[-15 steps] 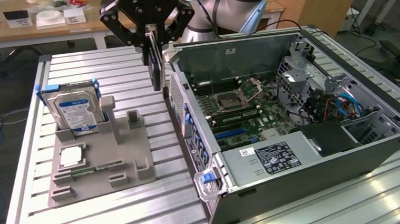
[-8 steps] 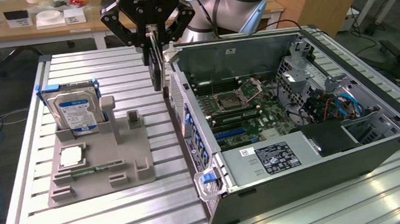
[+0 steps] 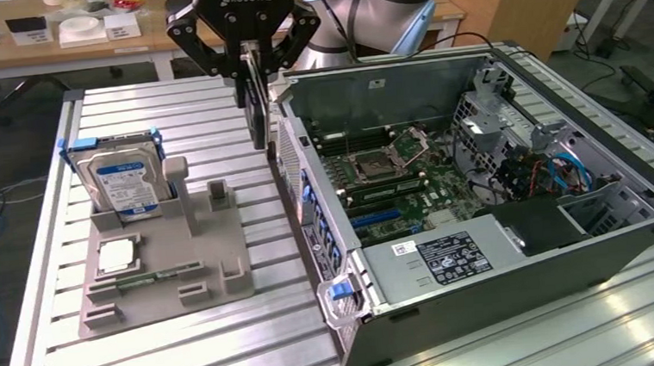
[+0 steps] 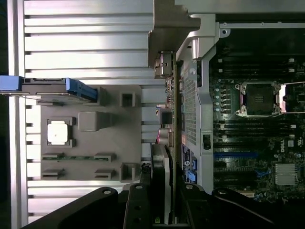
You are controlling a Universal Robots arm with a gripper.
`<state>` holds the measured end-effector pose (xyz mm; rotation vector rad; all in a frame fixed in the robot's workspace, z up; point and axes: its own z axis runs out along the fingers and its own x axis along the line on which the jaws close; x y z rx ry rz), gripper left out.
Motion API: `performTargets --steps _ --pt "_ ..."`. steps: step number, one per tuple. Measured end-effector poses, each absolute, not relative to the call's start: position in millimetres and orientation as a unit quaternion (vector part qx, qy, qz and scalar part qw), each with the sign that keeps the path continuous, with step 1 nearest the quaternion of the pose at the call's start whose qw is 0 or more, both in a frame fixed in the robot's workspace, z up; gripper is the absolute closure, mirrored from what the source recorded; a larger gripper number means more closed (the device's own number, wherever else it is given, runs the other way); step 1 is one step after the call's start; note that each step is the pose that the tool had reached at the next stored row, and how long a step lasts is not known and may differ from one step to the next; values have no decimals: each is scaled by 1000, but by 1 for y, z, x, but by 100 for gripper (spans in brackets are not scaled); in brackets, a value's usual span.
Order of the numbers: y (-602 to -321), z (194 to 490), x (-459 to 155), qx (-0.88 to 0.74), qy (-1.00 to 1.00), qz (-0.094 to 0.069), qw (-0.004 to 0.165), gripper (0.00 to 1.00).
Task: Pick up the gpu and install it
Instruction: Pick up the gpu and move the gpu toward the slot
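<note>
So the step in hand is the carry: the gripper is clamped on the top edge of the gpu, jaws pinched together on the thin board. The card hangs straight down, edge-on, over the bare table, just beside the outer wall of the open case on the exterior view's left of it. It's lifted and not yet inside.

To do this bit well, I'd say keep the card dead vertical and high enough that its lower edge clears the case wall. Line it up with the blue slot on the motherboard before committing any height. The grip is on a narrow strip, so a bump could twist the board in the jaws. Slow and square is my guess.

Other stuff, from the exterior view's left to its right:
- The grey fixture holds the hard drive standing upright at its far end. A CPU lies flat nearer, and a RAM stick nearer again. All are well apart from the card.
- The case wall itself is the real obstacle, sitting right next to the hanging card.
- Inside, the open CPU socket sits far of the slot.
- The power supply sits near of it, so the lane is tight.
- The blue cables are further to the right, out of the way.
</note>
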<state>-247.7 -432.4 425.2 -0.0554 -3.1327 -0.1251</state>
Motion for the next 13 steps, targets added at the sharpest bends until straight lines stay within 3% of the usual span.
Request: performTargets --steps 13 --pt "-432 424 -245 -18 -999 -40 3 72"
